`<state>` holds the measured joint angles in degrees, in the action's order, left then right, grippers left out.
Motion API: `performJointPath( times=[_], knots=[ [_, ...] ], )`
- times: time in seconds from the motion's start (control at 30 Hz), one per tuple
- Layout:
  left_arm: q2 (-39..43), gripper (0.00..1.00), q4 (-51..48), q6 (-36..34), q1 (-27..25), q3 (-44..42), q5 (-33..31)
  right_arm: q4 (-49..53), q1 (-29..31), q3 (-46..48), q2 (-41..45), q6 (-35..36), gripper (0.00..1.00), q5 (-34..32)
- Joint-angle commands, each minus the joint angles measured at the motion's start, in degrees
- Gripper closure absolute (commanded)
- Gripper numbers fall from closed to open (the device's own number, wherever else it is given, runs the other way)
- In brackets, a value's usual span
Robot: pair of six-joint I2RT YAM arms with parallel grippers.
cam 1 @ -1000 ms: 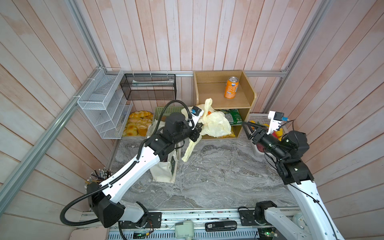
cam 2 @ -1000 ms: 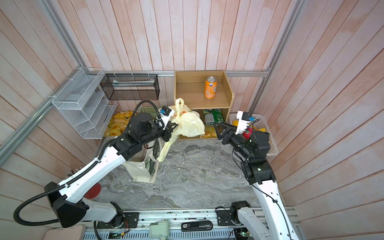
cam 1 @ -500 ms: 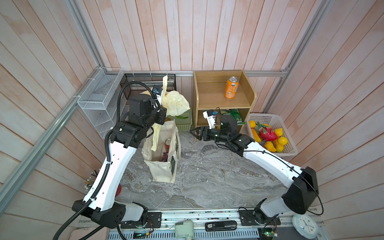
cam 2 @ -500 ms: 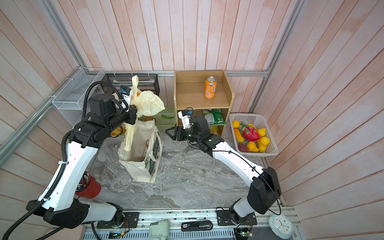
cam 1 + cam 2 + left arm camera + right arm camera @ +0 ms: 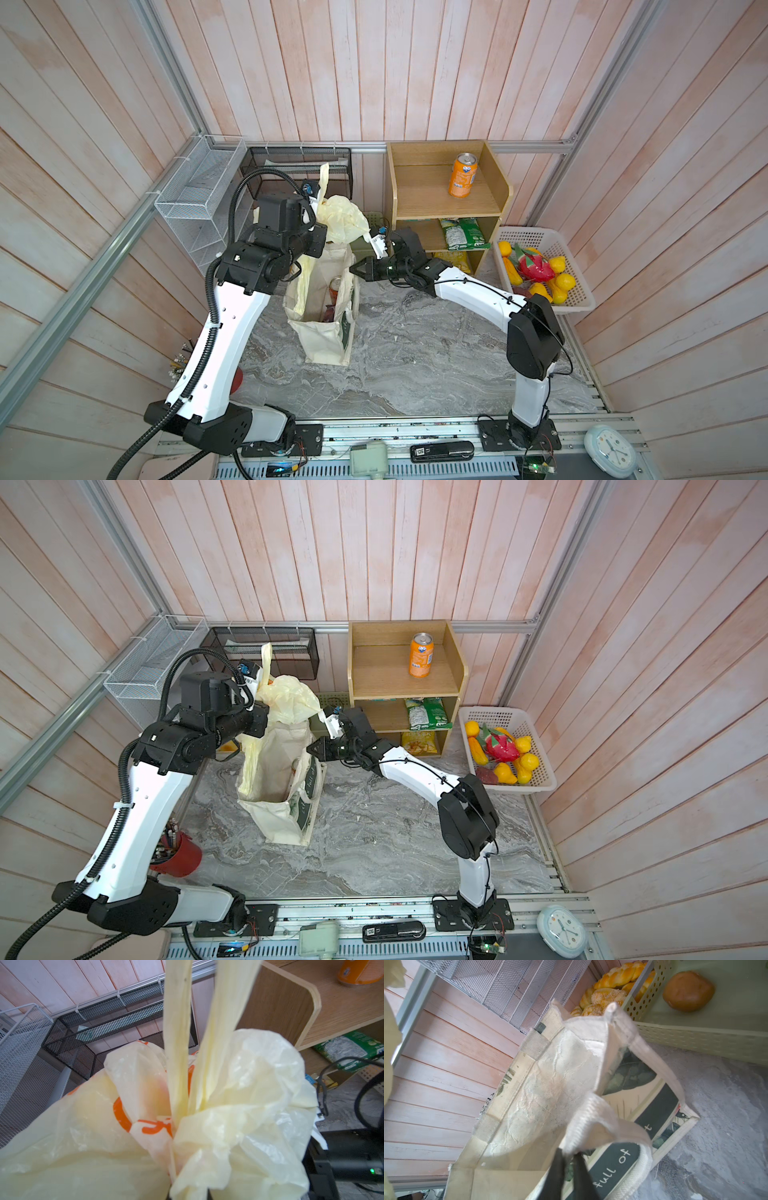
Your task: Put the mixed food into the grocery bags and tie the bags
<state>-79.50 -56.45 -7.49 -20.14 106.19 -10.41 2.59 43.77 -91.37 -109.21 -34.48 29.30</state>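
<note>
Left claw clamps the plastic bag, right claw the tote strap; the bulging bag may snag the rim.

Deep inside canvas tote, perhaps a red can, half hidden.

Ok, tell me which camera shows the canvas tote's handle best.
The right wrist view: the tote handle sits close up, pinched in the shut right gripper. In both top views it is too small to make out at the gripper tip. The left wrist view is filled by the plastic bag, no handle.
</note>
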Motion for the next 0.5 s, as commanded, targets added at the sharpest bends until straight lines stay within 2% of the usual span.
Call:
performJointPath(
  times=[0.0,0.23,0.47],
  knots=[
    [-0.6,1.00,-3.5,0.7,0.0,-0.8,2.3,-1.1,-0.8,2.3,5.2,1.2,1.00,0.2],
    [-2.5,1.00,-6.3,0.5,-3.2,-1.2,4.9,-0.7,-1.0,6.3,12.5,2.5,1.00,-1.7],
    [-8.4,1.00,-12.9,-0.4,-9.9,1.0,-0.4,0.6,-2.0,9.6,15.9,4.4,1.00,-2.8]
  ],
)
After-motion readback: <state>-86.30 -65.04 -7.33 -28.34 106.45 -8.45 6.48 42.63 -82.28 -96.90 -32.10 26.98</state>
